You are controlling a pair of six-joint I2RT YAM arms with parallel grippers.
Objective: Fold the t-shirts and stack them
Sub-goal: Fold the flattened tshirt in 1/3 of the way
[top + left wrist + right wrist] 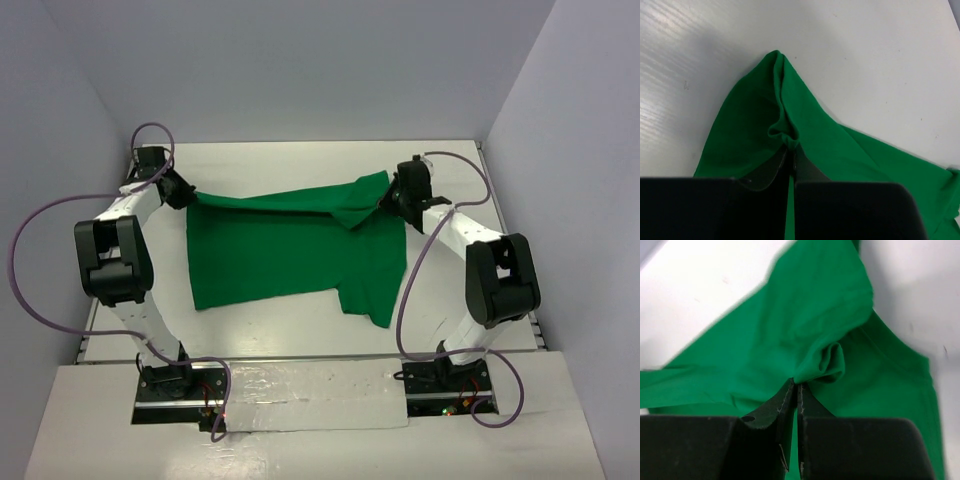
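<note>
A bright green t-shirt (290, 255) lies across the middle of the white bench (300, 160), its long axis running from left edge to right edge, one sleeve pointing toward the near right corner; its far edge is lifted. The left end effector (185, 193), near the far left corner, pinches one end of that edge; the right end effector (388, 203), toward the far right corner, pinches the other. Purple cables (30, 230) loop beside both arms.
</note>
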